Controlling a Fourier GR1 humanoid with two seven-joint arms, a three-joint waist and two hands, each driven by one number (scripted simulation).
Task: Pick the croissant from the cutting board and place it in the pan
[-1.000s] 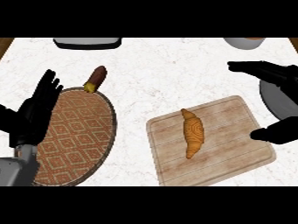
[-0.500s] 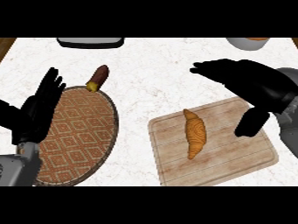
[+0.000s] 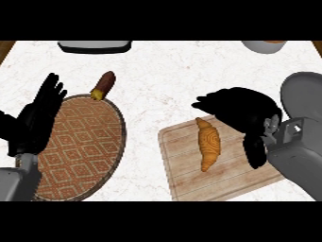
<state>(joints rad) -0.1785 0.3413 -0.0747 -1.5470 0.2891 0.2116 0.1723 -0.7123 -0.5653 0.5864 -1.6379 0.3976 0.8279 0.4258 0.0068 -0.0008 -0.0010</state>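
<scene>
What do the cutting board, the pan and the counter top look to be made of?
Cutting board: pale wood, matte, with plank lines and grain. Pan: unclear; its inside is plain grey. Counter: white stone, possibly marble, faintly veined.

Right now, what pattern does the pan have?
The pan shows no pattern, only plain grey, in the head view.
</scene>
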